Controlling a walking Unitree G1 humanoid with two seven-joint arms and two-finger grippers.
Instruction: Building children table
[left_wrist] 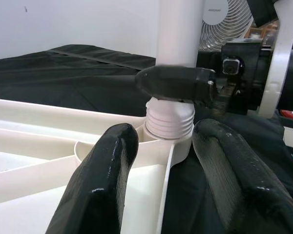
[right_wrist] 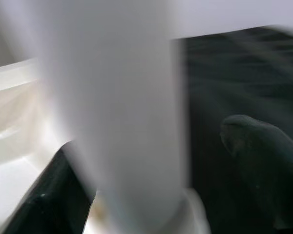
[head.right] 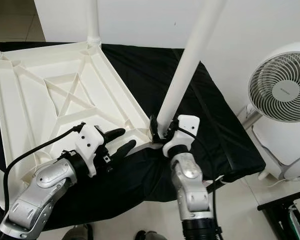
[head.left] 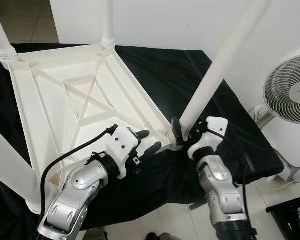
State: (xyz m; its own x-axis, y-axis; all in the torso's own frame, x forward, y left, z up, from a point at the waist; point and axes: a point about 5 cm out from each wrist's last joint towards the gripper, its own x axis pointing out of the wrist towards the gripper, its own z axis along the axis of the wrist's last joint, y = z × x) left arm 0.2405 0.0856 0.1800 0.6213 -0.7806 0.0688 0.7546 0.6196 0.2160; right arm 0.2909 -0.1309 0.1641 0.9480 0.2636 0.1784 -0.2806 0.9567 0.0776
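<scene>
Last leg going into the upturned children's table

Centre frame, the right gripper (head.left: 184, 134) is open round the smooth white plastic leg (head.left: 217, 70) at its ribbed corner socket (left_wrist: 169, 127); the left gripper (head.left: 149, 141), fingers apart, hovers by the ribbed tabletop (head.left: 65, 95). Next, I'd guess, twisting it home.

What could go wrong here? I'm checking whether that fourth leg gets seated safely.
1. The leg leans in its corner socket, so it may cross-thread or jam.
2. The right gripper is open round it low at the base; the long leg could lever loose.
3. The left gripper hovers open beside the tabletop, not bracing it, so the tabletop might slide on the black cloth.
</scene>
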